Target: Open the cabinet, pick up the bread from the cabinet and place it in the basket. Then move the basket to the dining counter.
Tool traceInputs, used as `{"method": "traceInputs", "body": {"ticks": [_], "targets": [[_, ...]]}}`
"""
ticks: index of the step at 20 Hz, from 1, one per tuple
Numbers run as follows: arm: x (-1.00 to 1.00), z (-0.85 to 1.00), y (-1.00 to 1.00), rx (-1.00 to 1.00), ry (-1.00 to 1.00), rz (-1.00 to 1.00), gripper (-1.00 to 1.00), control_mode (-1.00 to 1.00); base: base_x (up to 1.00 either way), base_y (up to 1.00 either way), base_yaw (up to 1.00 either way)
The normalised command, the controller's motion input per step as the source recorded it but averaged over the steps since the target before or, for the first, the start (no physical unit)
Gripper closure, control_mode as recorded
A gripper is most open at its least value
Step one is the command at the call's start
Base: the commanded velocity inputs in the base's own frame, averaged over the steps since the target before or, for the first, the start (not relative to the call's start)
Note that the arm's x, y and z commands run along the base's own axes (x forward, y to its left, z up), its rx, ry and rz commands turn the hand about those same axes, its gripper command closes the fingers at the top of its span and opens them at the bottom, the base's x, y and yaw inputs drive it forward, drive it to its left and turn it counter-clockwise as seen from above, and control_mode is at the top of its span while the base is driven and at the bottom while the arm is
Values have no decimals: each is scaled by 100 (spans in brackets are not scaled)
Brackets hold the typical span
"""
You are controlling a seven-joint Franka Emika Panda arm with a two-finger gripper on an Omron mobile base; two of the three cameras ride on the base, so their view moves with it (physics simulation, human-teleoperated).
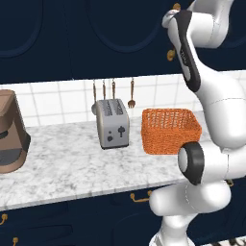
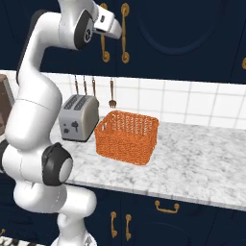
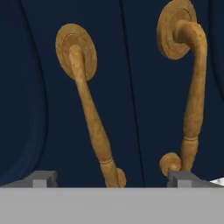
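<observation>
Fingers (image 3: 112,178) are spread wide with nothing between them, the two grey tips poking up at the bottom of the hand view, right up close to the cabinet (image 3: 131,87) doors. Both doors look shut, and the two curved brass handles sit side by side, the left handle (image 3: 89,113) slanting down between the tips and the right handle (image 3: 192,87) running down toward the right tip. From the base views the arm is reaching up high, with the hand up by those handles on the navy cabinet. Down below, the orange wicker basket (image 2: 127,137) sits on the marble counter (image 2: 202,163), just beside the silver toaster (image 2: 77,117) but not touching it. Can't see any bread, presumably nothing visible with the doors closed. A brown coffee machine (image 1: 10,132) stands at the far left end of the counter, well apart from the toaster. White tile backsplash (image 1: 62,101) runs behind everything, with a few utensils (image 1: 113,91) hanging on it above the toaster. Navy drawers with small gold pulls (image 2: 166,207) sit under the counter.
</observation>
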Motion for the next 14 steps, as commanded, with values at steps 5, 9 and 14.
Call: {"method": "traceInputs", "body": {"ticks": [5, 9, 14], "targets": [[44, -21, 0, -1, 0, 0, -100, -100, 0, 0, 0], [33, -38, 3, -1, 0, 0, -100, -100, 0, 0, 0], [49, -26, 1, 0, -3, 0, -100, -100, 0, 0, 0]]}}
